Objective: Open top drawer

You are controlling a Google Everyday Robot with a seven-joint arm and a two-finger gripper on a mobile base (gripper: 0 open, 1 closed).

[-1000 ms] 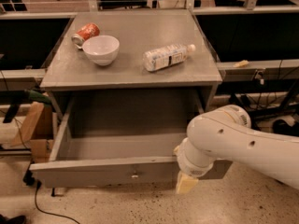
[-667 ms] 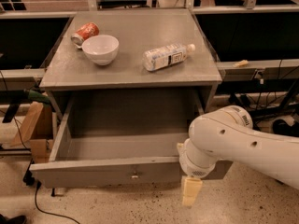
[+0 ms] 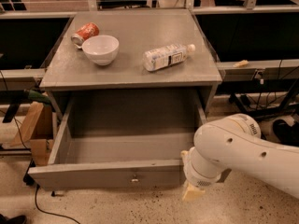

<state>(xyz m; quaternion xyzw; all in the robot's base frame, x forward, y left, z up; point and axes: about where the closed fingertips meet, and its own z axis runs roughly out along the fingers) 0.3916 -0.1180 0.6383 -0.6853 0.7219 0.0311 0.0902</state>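
Note:
The top drawer (image 3: 107, 174) is a wide grey drawer pulled far out of the grey cabinet, its deep box open and bare inside. Its flat front panel carries one small metal knob (image 3: 134, 178) at centre. My white arm (image 3: 243, 153) comes in from the right and covers the drawer's front right corner. My gripper (image 3: 192, 192) shows only as a cream tip below the arm's wrist, at the right part of the drawer front and apart from the knob.
On the cabinet top (image 3: 131, 69) lie a white bowl (image 3: 100, 49), a red can (image 3: 85, 32) on its side and a plastic bottle (image 3: 167, 57) on its side. A cardboard box (image 3: 35, 132) stands at the left. Cables run on the speckled floor (image 3: 140, 209).
My arm and gripper have shifted slightly down and right. The drawer has come slightly further out.

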